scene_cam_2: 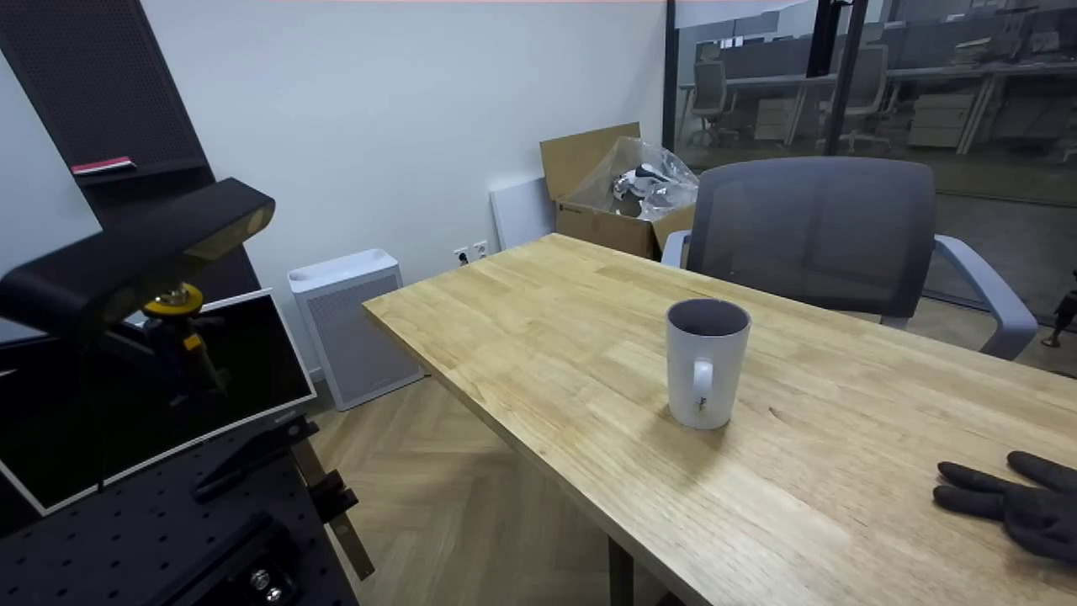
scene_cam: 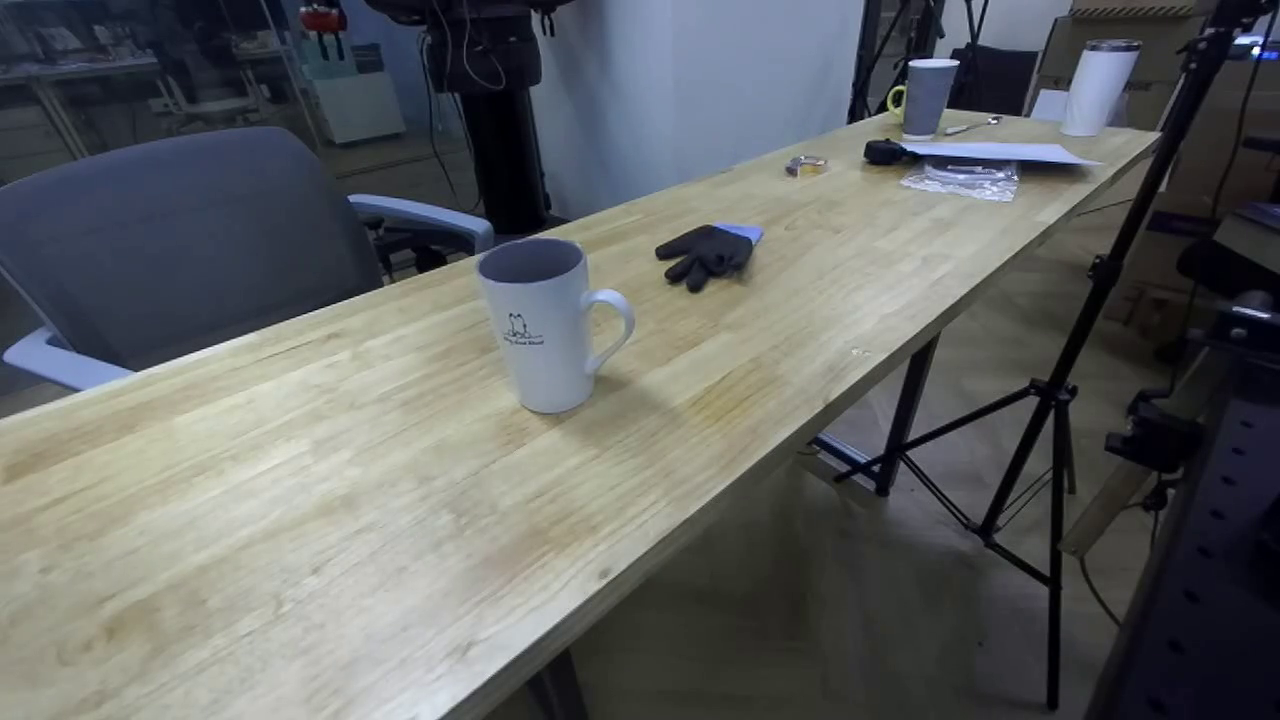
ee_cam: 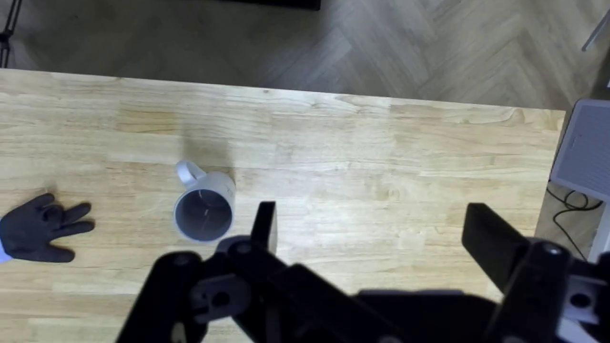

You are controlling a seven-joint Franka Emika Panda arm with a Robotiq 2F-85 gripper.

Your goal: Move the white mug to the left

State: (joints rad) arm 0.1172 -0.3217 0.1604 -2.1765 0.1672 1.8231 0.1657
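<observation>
Grey mesh formed the back of a chair (scene_cam: 190,250) at the left of an exterior view, by the long edge of the table (scene_cam: 300,480). Next, upright on the pale wood, stood the white mug (scene_cam: 545,340), its handle turned to the right, a small dark drawing on its side and its inside dark grey. Farther right, apart from the mug, lay a black glove (scene_cam: 705,255) with a lilac cuff; beyond that were a grey cup (scene_cam: 932,100), a clear bag (scene_cam: 965,182) just by a white sheet (scene_cam: 1010,152), and a white tumbler (scene_cam: 1100,90). From the left, the wrist view showed the glove, its fingers toward the mug, then the mug, then the end effector (ee_cam: 371,224). It was spread wide, wood visible between its fingertips, with the mug outside that gap, just beside the nearer finger as seen there.
</observation>
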